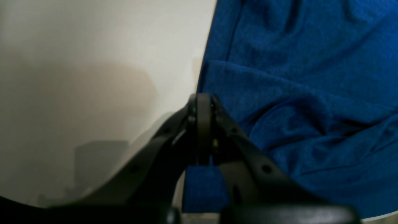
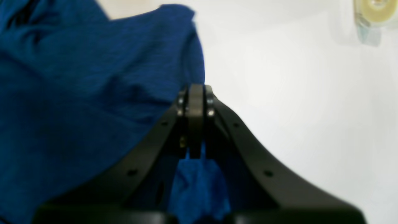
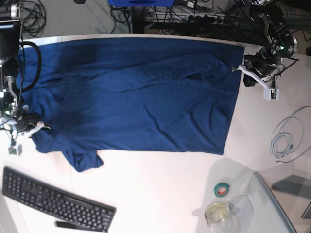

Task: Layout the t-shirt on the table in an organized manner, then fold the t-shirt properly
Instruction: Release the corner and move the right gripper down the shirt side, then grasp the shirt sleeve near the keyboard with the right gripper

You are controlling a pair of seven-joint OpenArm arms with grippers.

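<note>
Both grippers, the left gripper [image 1: 203, 102] and the right gripper [image 2: 196, 93], have matte black curved fingers with small round screw holes. Each black arm carries a white bracket near the wrist, and black cables run along them.

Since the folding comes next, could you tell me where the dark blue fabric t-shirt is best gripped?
Grip the dark blue fabric t-shirt at its two side edges, coming in low from outside: it lies flat, edges free on the white table. Both claws, left and right, are shut there.

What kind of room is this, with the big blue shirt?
Probably a robot lab or workshop. A t-shirt lies spread on a white table, beside a keyboard and a coiled cable, with more cables tangled on the floor behind.
</note>
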